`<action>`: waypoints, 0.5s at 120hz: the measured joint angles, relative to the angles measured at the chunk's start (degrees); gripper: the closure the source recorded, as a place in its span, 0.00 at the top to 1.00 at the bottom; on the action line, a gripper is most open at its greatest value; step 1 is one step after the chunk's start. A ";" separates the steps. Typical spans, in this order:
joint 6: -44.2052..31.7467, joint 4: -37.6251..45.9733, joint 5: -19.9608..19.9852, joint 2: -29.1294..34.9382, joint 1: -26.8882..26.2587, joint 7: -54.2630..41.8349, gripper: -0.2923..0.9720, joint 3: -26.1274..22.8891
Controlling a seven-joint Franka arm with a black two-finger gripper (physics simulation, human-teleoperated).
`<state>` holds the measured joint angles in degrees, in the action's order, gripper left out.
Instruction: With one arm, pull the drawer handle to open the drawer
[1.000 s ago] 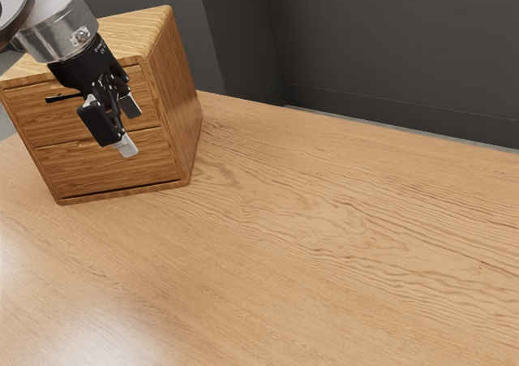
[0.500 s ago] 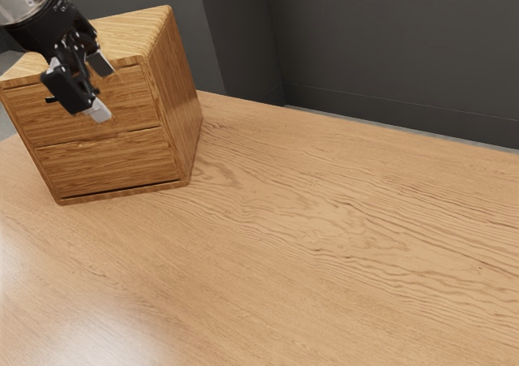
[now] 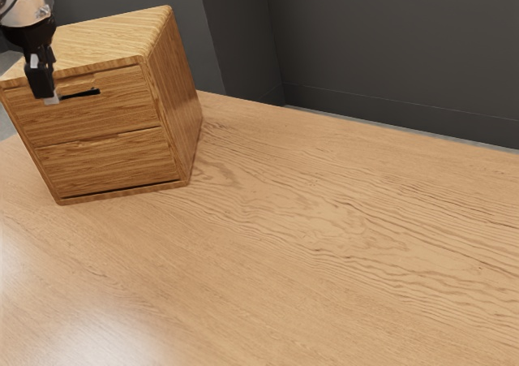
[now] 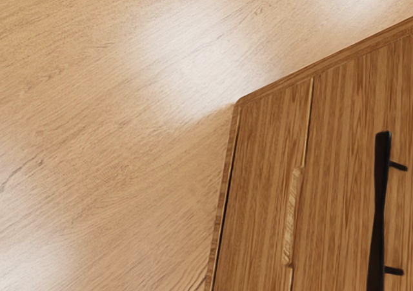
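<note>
One table (image 3: 324, 244): light wood grain, nearest to my side camera, with a pale glare toward the exterior view's lower left
Cabinet (image 3: 162, 82): wooden box standing on the table at the exterior view's upper left, with two drawer fronts stacked one above the other
Lower drawer (image 3: 109, 161): flush with the cabinet front
Top drawer (image 3: 105, 114): flush with the front too, not pulled out as far as I can see
Handle (image 3: 81, 95): thin black bar lying level across the top drawer's upper part; from my wrist camera the handle (image 4: 379, 207) stands off the wood on two short posts, a little way off from the hand
Gripper (image 3: 49, 96): black, pointing down in front of the top drawer, its tip at the handle's end toward the exterior view's left; I cannot tell whether it touches the bar
Gripper opening: I see it edge-on, so I cannot tell wide from narrow
Arm (image 3: 24, 1): pale wrist in the exterior view's top left corner, above the cabinet
Wall (image 3: 389, 49): dark grey, behind the table, farthest off
</note>
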<state>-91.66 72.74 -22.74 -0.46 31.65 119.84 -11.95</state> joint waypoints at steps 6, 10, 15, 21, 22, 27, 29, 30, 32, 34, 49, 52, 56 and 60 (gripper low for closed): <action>-0.47 -0.23 -0.58 -1.70 0.96 -0.20 0.77 0.19; -0.74 -0.26 -0.86 -2.72 1.52 -0.31 0.77 0.35; -1.03 -0.27 -1.10 -3.40 2.16 -0.42 0.77 0.45; -1.30 -0.28 -1.31 -3.75 2.47 -0.52 0.77 0.51; -1.34 -0.29 -1.34 -3.78 2.47 -0.54 0.77 0.52; -1.51 -0.29 -1.44 -3.92 2.23 -0.61 0.77 0.53; -1.57 -0.29 -1.48 -3.95 2.07 -0.64 0.77 0.53; -1.60 -0.29 -1.49 -3.97 1.98 -0.66 0.77 0.53; -1.66 -0.29 -1.52 -3.99 1.79 -0.69 0.77 0.53; -1.70 -0.29 -1.54 -4.01 1.60 -0.71 0.77 0.53; -1.96 -0.32 -1.66 -3.63 0.50 -0.93 0.77 1.24; -1.98 -0.33 -1.68 -3.44 0.34 -0.99 0.77 1.61; -2.02 -0.31 -1.70 -2.88 0.35 -1.09 0.77 2.04; -2.04 -0.35 -1.72 -2.41 0.56 -1.18 0.77 2.28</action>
<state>-93.71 72.39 -24.46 -2.88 32.21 118.66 -9.68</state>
